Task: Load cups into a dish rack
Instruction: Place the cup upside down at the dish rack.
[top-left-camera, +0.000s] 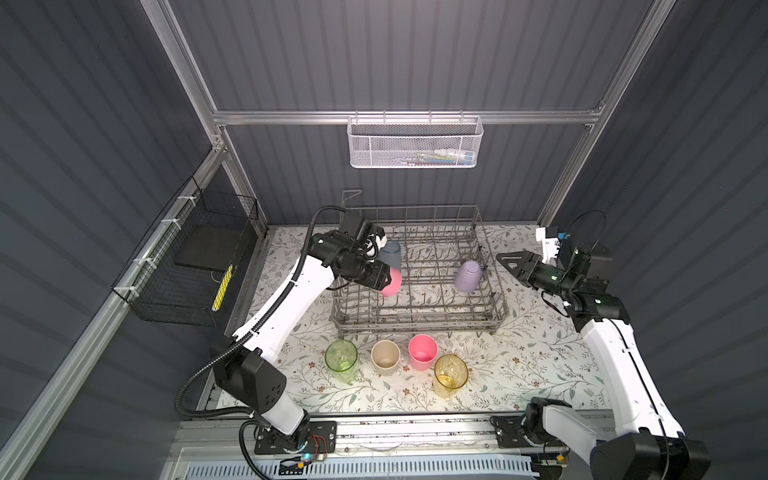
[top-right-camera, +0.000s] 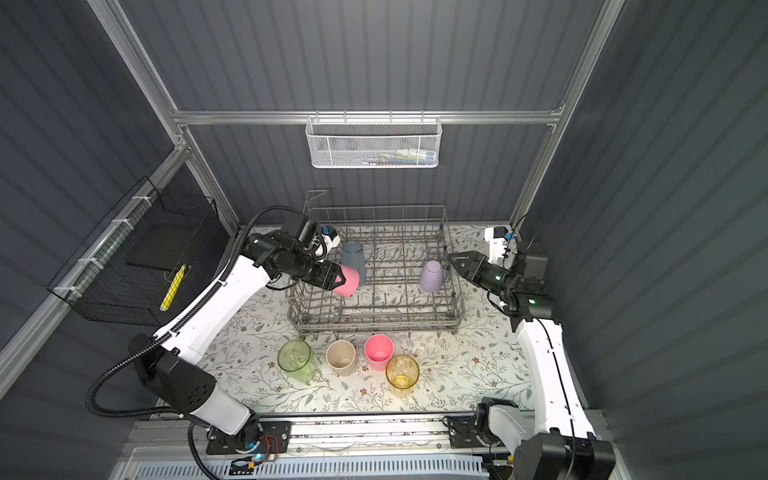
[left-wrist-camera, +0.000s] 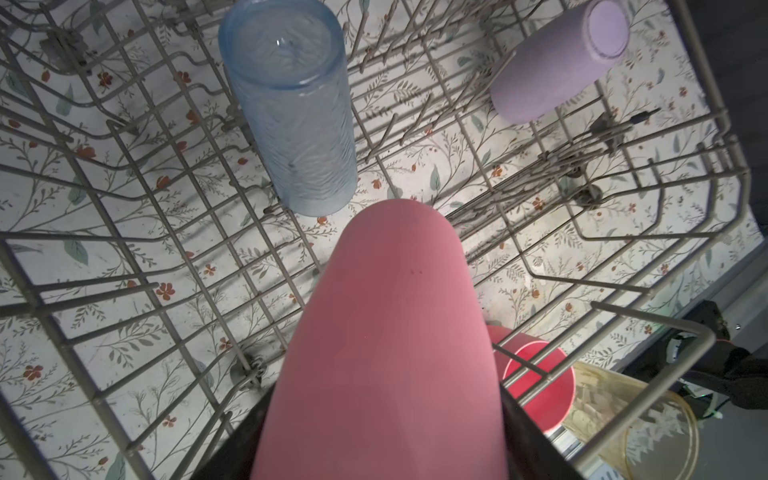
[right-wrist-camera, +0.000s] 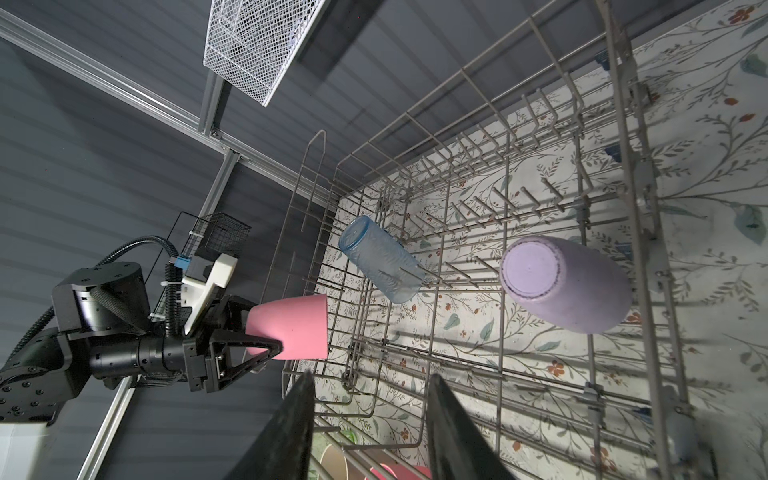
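My left gripper (top-left-camera: 385, 283) is shut on a pink cup (top-left-camera: 392, 282), holding it tilted over the left part of the grey wire dish rack (top-left-camera: 419, 316), just in front of an upside-down blue cup (top-left-camera: 391, 253). A lavender cup (top-left-camera: 468, 276) sits upside down at the rack's right side. My right gripper (top-left-camera: 505, 259) hangs open and empty just outside the rack's right wall. In front of the rack stand a green cup (top-left-camera: 341, 360), a beige cup (top-left-camera: 385, 357), a second pink cup (top-left-camera: 422, 352) and an amber cup (top-left-camera: 451, 376), all mouth up.
A white mesh basket (top-left-camera: 413, 145) hangs on the back rail above the rack. A black wire basket (top-left-camera: 187, 266) is fixed to the left wall. The floral table cover (top-left-camera: 532, 357) reaches the frame posts at both sides.
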